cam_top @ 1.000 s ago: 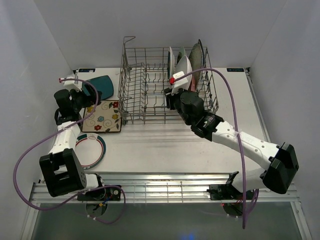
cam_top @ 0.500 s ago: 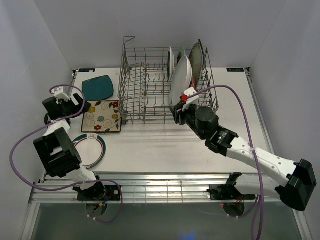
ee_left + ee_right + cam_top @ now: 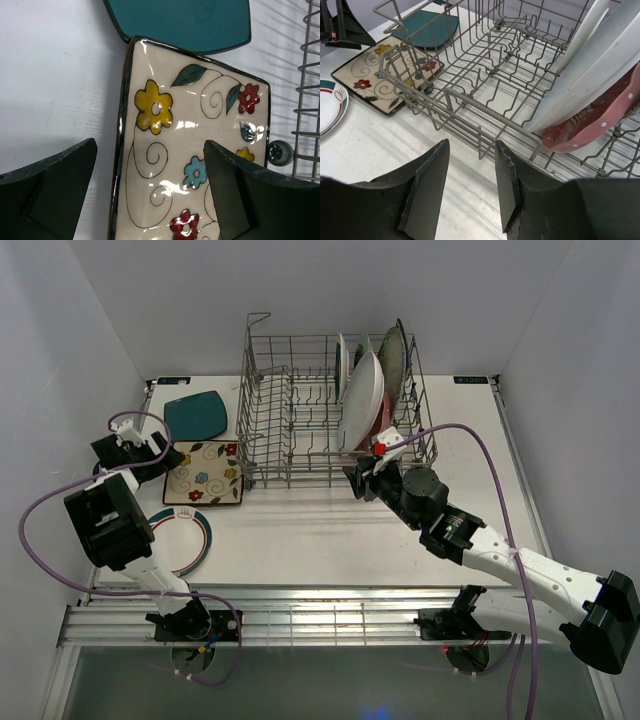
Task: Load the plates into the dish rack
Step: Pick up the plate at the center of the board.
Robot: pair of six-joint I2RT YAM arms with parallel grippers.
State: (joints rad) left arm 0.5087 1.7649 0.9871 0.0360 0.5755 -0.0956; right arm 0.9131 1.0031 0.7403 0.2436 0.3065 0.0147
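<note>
Here the left pincer (image 3: pixel 150 144) hangs wide apart over the floral square plate (image 3: pixel 165 125) on the worktop (image 3: pixel 55 75). The right pincer (image 3: pixel 471 146), partly apart and empty, sits just outside the dish rack (image 3: pixel 492 116), where several plates (image 3: pixel 590 65) stand.

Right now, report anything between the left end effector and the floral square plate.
Nothing visible stands between them. The left end effector hangs open over one rim of the floral square plate, whose face is bare. The teal plate lies at its far edge, and the dish rack stands off to one side.
</note>
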